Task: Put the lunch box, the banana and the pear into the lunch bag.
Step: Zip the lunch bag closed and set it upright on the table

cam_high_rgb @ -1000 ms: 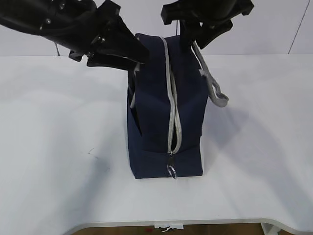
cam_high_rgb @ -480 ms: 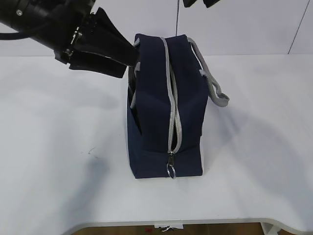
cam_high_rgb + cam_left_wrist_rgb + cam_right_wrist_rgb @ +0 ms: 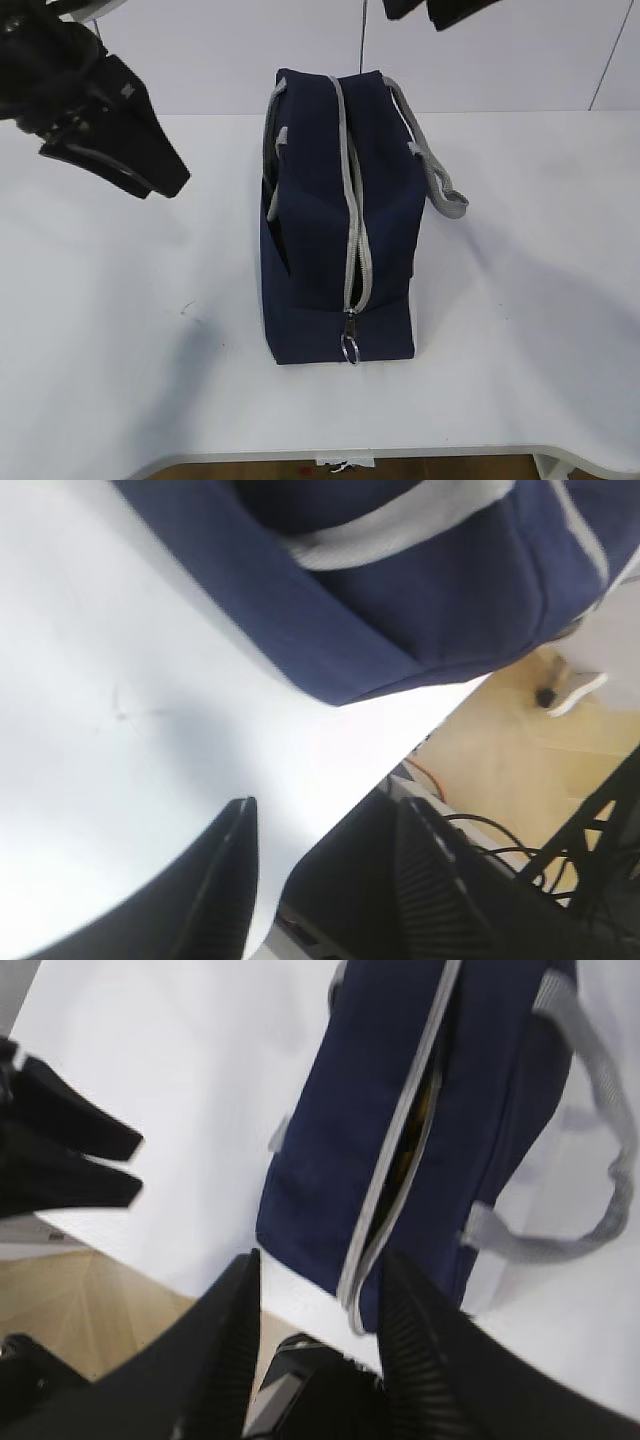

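Note:
The navy lunch bag (image 3: 335,220) stands upright mid-table, its grey zipper (image 3: 352,200) partly open along the top and its ring pull (image 3: 349,347) hanging at the near end. It also shows in the left wrist view (image 3: 400,590) and the right wrist view (image 3: 400,1130), where something yellow (image 3: 408,1150) shows through the zipper gap. The lunch box, banana and pear are otherwise hidden. My left gripper (image 3: 150,165) is open and empty, left of the bag above the table. My right gripper (image 3: 320,1290) is open and empty, high above the bag's far end.
The white table (image 3: 120,330) surrounds the bag. Grey handles (image 3: 440,185) hang off the bag's left and right sides. The table's front edge (image 3: 400,452) is near, with floor and cables below in the left wrist view (image 3: 520,770).
My left gripper has pulled away from the bag's left handle to the left. My right gripper has lifted off the right handle and gone up, almost out of the exterior view.

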`<act>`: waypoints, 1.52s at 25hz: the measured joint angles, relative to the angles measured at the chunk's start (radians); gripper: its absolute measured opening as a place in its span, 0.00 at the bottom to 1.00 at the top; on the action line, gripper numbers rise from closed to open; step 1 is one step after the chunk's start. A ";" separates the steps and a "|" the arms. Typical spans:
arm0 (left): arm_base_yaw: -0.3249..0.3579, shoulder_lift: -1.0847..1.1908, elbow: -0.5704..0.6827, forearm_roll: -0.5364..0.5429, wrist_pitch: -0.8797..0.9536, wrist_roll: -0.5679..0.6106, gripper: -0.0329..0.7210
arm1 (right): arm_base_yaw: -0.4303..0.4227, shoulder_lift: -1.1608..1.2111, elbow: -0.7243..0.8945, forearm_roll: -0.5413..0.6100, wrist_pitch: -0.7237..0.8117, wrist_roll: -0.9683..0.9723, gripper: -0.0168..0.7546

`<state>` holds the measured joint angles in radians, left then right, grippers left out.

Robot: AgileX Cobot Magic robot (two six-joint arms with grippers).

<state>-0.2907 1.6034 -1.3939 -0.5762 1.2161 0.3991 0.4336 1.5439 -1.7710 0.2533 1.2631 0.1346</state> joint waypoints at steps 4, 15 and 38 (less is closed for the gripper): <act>-0.006 -0.036 0.000 0.089 0.004 -0.061 0.50 | 0.000 -0.016 0.056 -0.004 0.000 0.000 0.42; -0.006 -0.053 0.000 0.103 0.007 -0.110 0.48 | 0.019 -0.041 0.177 -0.186 -0.084 0.000 0.39; -0.006 -0.053 0.000 0.087 0.009 -0.115 0.45 | 0.045 -0.682 1.276 -0.269 -1.275 -0.081 0.34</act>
<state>-0.2968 1.5504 -1.3939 -0.4895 1.2252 0.2840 0.4787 0.8619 -0.4947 -0.0154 -0.0119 0.0539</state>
